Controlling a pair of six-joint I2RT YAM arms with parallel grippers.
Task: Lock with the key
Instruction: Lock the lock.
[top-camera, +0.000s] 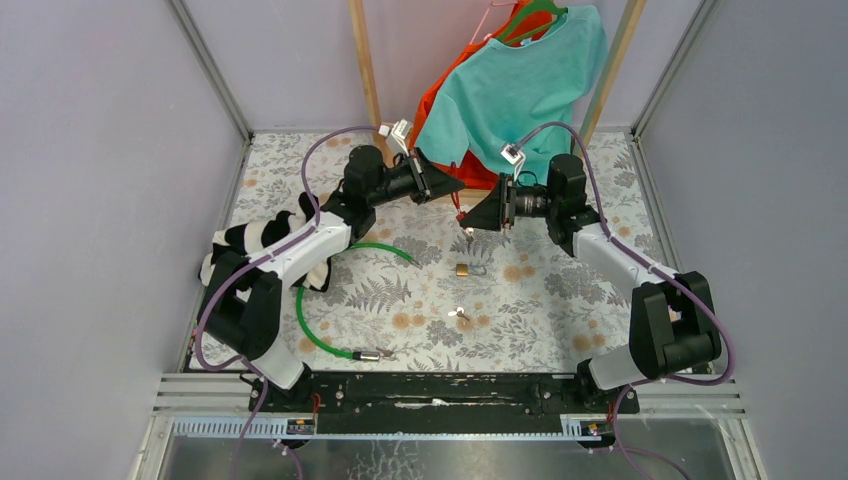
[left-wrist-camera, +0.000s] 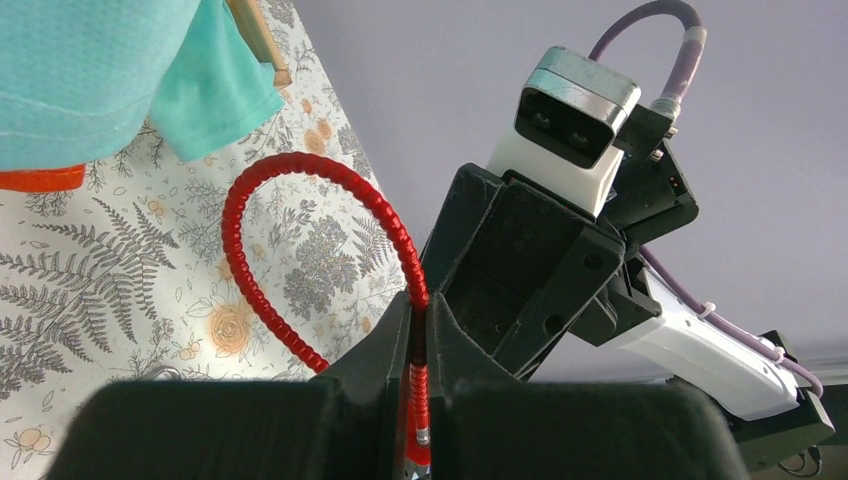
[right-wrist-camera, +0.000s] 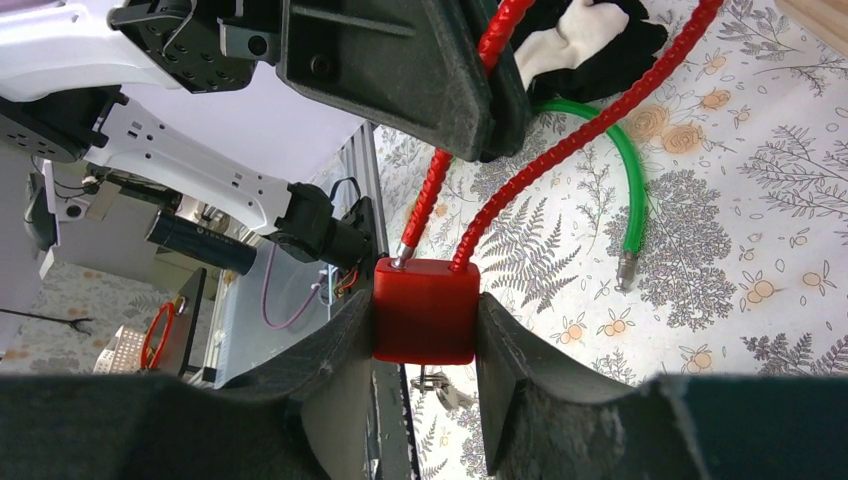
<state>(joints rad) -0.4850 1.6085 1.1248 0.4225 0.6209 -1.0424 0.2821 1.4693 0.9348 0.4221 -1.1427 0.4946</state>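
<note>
Above the floral table, the right gripper (right-wrist-camera: 425, 345) clamps the red lock (right-wrist-camera: 424, 305) squarely between its fingers, jaws about half-wide on the body, while the left gripper (left-wrist-camera: 417, 340) is pinched nearly shut on the lock's red cable (left-wrist-camera: 262, 290), close to its metal-tipped end. That tip meets the top of the lock beside the fixed end; whether it is fully seated cannot be told. The key (top-camera: 460, 315) lies on the table midway between the arms, just below a small brass padlock (top-camera: 463, 269) and well apart from both grippers. The step in hand appears to be pressing the cable end home. Done well, the right arm holds the lock dead steady while the left pushes straight down the hole's line, gripping near the tip so the cable cannot buckle, before a gripper frees up for the key.
</note>
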